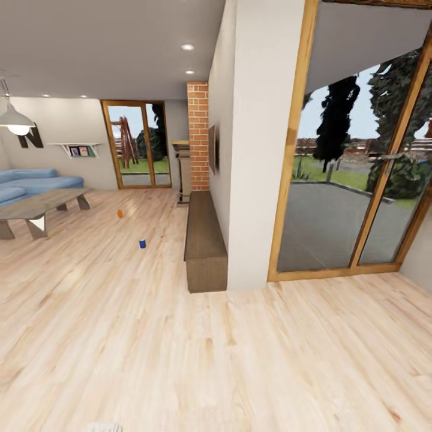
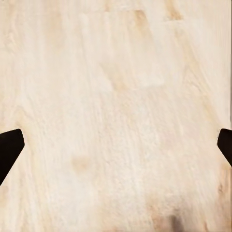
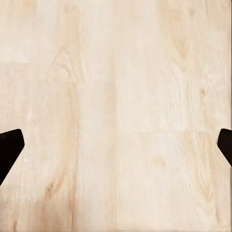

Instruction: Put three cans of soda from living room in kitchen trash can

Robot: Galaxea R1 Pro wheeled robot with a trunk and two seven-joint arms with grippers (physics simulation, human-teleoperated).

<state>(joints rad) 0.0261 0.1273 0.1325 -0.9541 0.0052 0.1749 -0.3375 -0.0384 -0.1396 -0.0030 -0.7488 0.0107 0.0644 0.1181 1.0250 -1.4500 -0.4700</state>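
Down by the robot, the left claw [image 2: 116,145] hangs over bare plank floor [image 2: 116,96], its two dark fingertips [image 2: 9,150] far apart at opposite edges of the left wrist view, wide and holding nothing. The right claw [image 3: 116,147] is the same: fingertips [image 3: 9,150] spread wide, nothing between them, only pale wood grain beneath.

Looking out from the head view, the light wood floor [image 1: 180,360] runs ahead of both claws into the living room. Well beyond them and off to the left, a dark blue can of soda [image 1: 142,243] stands upright on the floor, near a long, low dark wooden bench [image 1: 204,240] set against the white wall [image 1: 255,150]. Further on, an orange can of soda [image 1: 120,213] stands on the floor too, well apart from the blue one and closer to the low grey surface [image 1: 42,207] that sits before the blue sofa [image 1: 30,183]. I can pick out just these two cans.

Ahead to the right, a tall glass door with a wooden frame [image 1: 360,180] gives onto a patio, grass and dark trees. At the far end rise the red brick chimney [image 1: 198,135] and another pair of glass doors [image 1: 137,144]. A pendant lamp [image 1: 15,120] hangs at the far left, above the sofa.
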